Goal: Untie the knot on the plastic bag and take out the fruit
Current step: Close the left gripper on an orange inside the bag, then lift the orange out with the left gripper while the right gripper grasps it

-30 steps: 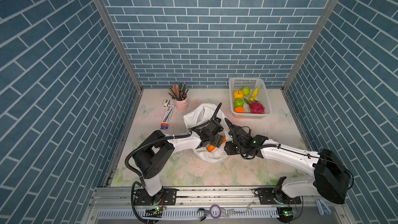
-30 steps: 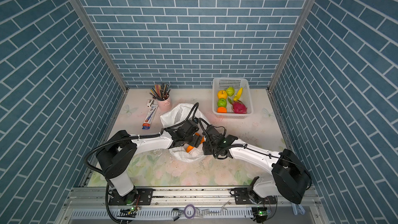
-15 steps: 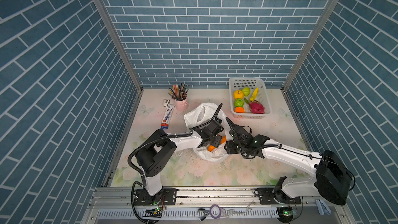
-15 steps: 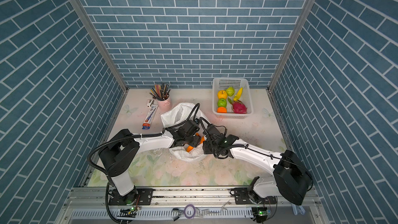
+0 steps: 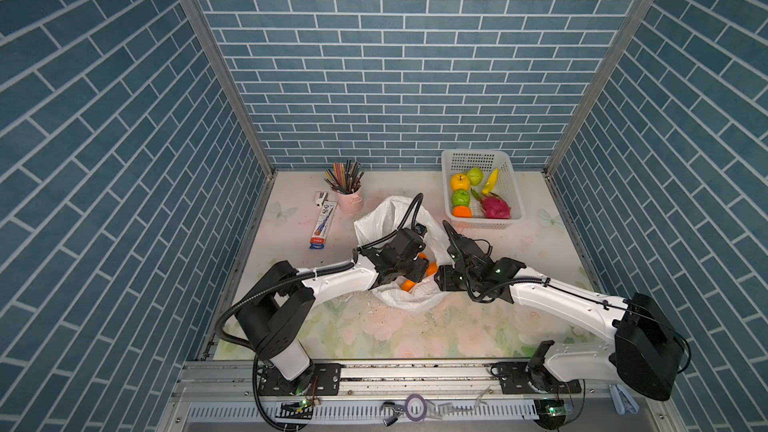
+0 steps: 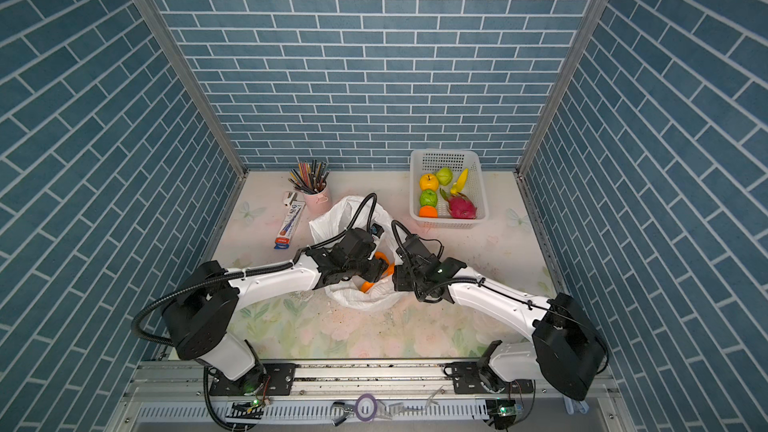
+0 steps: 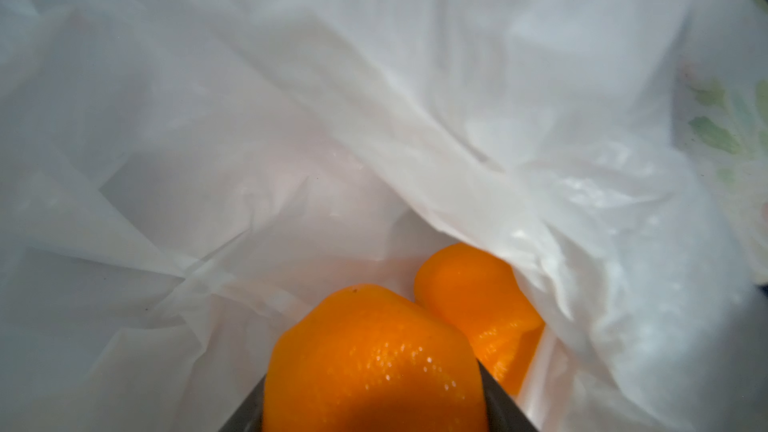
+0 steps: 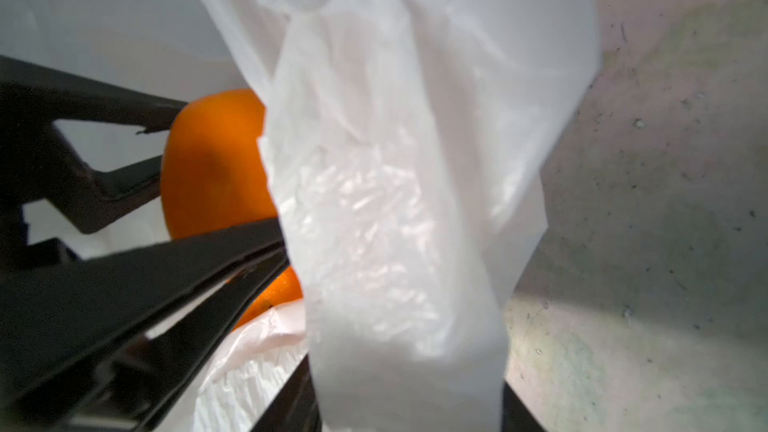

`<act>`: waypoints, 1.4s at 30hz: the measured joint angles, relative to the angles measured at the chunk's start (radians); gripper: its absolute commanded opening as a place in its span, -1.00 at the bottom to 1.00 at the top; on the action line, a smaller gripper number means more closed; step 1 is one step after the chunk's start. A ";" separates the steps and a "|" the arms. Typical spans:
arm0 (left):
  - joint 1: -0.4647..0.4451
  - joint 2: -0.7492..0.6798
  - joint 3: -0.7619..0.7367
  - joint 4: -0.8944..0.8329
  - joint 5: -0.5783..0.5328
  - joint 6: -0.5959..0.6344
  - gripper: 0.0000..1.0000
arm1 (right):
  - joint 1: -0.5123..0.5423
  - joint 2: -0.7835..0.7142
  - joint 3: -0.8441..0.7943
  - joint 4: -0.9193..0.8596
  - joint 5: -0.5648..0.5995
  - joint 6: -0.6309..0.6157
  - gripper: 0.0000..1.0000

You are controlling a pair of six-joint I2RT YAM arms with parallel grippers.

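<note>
Hardly any movement in the last second: both arms still meet at the plastic bag (image 5: 384,218), which lies crumpled on the counter (image 5: 415,334) at the centre of both top views, its mouth open. The left claw (image 5: 417,275) stays inside that mouth, as before, and the left arm's elbow has crept slightly to the left. Up close, its jaws press on both sides of an orange (image 7: 374,359). A second orange (image 7: 469,297) sits just behind, against the bag wall. The right claw (image 5: 437,280) holds station at the bag's right edge, a strip of white plastic loose between its part-open jaws. The white basket (image 5: 473,153), to the upper right of the bag, looks unchanged.
</note>
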 measured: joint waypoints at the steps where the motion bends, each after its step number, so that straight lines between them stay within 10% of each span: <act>1: 0.000 -0.016 -0.013 0.008 0.006 0.002 0.15 | -0.001 -0.001 0.000 0.000 0.000 0.003 0.22; 21: 0.041 -0.349 -0.225 0.282 0.127 0.115 0.15 | -0.010 -0.319 0.043 0.080 0.054 0.016 0.78; 42: 0.042 -0.550 -0.298 0.497 0.277 0.397 0.15 | -0.044 -0.212 0.230 0.155 -0.281 -0.110 0.93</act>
